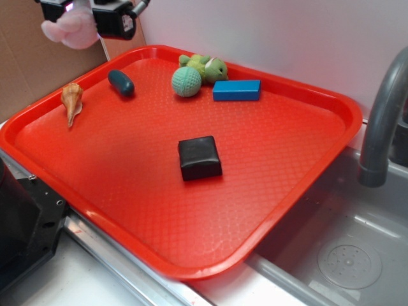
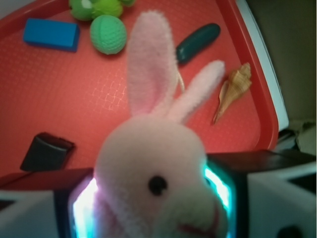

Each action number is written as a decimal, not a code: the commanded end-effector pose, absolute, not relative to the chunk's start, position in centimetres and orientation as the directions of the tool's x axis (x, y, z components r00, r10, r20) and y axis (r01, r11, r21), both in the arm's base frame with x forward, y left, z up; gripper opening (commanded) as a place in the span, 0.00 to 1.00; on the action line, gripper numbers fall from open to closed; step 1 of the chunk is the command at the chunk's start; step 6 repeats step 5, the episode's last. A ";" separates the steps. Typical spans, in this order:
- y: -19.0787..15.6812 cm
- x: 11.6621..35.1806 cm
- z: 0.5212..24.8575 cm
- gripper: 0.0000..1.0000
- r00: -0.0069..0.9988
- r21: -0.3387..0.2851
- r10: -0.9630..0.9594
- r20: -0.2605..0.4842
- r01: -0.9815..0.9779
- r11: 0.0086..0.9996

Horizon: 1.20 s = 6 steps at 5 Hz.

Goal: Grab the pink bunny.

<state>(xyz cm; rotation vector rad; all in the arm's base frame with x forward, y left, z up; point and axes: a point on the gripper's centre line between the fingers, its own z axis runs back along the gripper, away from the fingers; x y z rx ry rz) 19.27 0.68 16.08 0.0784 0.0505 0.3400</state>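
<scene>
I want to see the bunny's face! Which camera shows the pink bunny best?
The wrist view. There the pink bunny fills the picture: two ears, a black eye and a mouth, squeezed between the gripper fingers. The exterior view only shows a pink fluffy lump hanging under the gripper at the top corner, above the red tray, no face.

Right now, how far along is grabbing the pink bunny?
Essentially done: the pink bunny is pinched in the end effector, held up off the red tray. In hand: keeping that grip. The black block, shell and other items remain on the tray. Nothing obvious is left.
</scene>
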 end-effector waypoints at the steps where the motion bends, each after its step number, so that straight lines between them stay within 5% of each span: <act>1: -0.8 20.7 17.7 0.00 0.997 0.028 0.053 0.057 -0.055 0.998; 6: -1.1 19.9 17.2 0.00 0.995 0.028 0.086 0.051 -0.088 0.996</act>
